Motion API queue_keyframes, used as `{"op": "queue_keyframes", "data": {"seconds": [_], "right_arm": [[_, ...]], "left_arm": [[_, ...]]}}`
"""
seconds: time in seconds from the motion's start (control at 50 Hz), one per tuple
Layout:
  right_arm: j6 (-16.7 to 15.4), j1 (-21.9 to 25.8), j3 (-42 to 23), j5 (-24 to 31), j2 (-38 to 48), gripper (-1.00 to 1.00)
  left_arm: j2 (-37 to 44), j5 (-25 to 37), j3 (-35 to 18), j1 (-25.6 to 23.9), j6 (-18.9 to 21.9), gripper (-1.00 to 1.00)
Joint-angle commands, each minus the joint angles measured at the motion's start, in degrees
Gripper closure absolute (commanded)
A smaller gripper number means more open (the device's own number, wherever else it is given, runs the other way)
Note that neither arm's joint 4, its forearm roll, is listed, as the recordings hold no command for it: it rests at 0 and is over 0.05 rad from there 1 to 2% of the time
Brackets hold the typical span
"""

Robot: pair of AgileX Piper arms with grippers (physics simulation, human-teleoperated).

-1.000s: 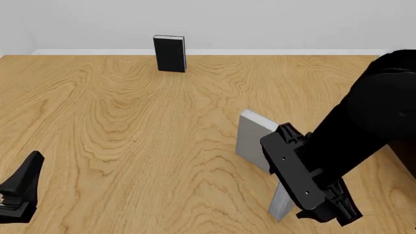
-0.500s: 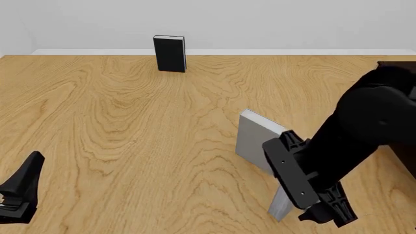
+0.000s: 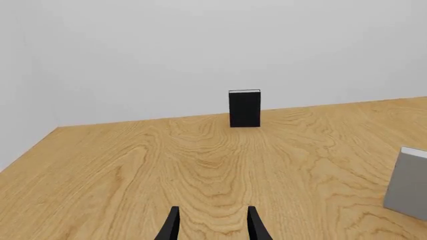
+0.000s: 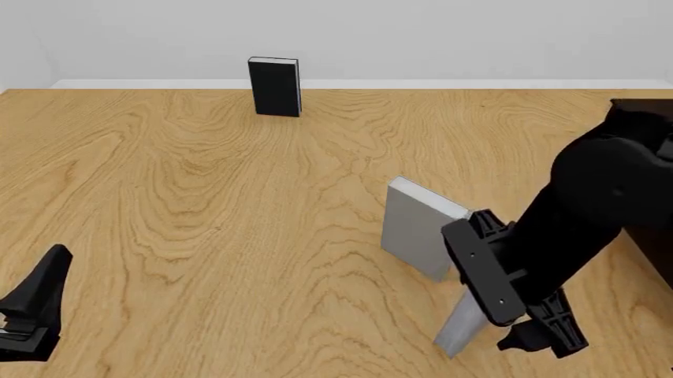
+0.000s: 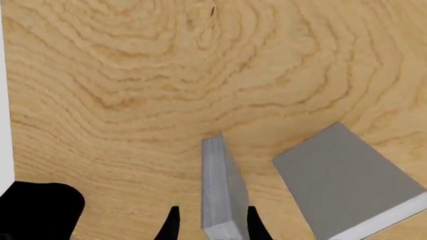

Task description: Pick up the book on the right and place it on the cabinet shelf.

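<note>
We are over the near right part of the tabletop, where two light-grey books stand close together. The book on the right stands on edge, thin and tall, leaning slightly, its long axis rising from the wood towards the right arm's wrist. In the right wrist view its narrow edge runs straight up the middle, between the two dark fingertips. The right gripper has its jaws a little apart, one on each side of the book, and we cannot tell whether the pads touch the covers. Just beyond the jaws and to one side stands the other grey book, upright, its broad cover facing the camera and its white page block showing along one edge in the wrist view.

The right arm reaches in from the right edge, its black forearm sloping down and towards the camera, wrist bent so the fingers point at the wood. A dark cabinet shows behind it at the right edge; its shelf is hidden.

The left gripper hovers low at the near left, jaws parted and empty, pointing at the far black book, which stands upright well ahead of it.
</note>
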Motion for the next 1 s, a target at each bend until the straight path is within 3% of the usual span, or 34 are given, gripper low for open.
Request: {"op": "queue_keyframes", "data": {"seconds": [0.02, 0.08, 0.12, 0.14, 0.4, 0.62, 0.78, 0.82, 0.9, 0.98, 1.0], "right_arm": [[-3.51, -3.88, 0.85, 0.17, -0.34, -1.00], [-3.55, -3.98, 0.52, 0.64, -0.52, -1.00], [-5.31, -5.34, 0.59, 0.51, -0.84, -1.00], [-5.49, -5.44, 0.57, 0.61, -0.95, 1.00], [-8.04, -6.96, 0.49, 0.90, -2.17, 1.00], [-6.40, -5.12, 0.29, 3.75, -4.36, 1.00], [1.61, 1.59, 0.25, 6.62, -7.41, 1.00], [7.99, 6.61, -1.55, 6.60, -7.29, 1.00], [12.45, 10.37, -0.54, 6.63, -8.07, 1.00], [12.02, 9.17, 0.44, 6.63, -9.42, 1.00], [13.31, 9.52, 0.35, 6.63, -9.47, 1.00]], "left_arm": [[-0.02, 0.02, 0.00, -0.01, 0.00, -1.00], [-0.02, -0.01, 0.00, -0.02, 0.07, -1.00], [-0.03, -0.01, 0.00, -0.07, 0.11, -1.00], [-0.03, -0.02, 0.00, -0.08, 0.13, -1.00], [-0.03, 0.02, 0.00, -0.10, 0.22, -1.00], [-0.03, -0.04, 0.01, -0.10, 0.21, -1.00], [-0.03, 0.03, 0.00, -0.35, 0.42, -1.00], [-0.04, 0.01, 0.01, -0.44, 0.46, -1.00], [-0.04, -0.04, 0.01, -0.57, 0.58, -1.00], [-0.05, 0.01, 0.00, -0.76, 0.69, -1.00], [-0.05, 0.01, 0.01, -0.81, 0.72, -1.00]]}}
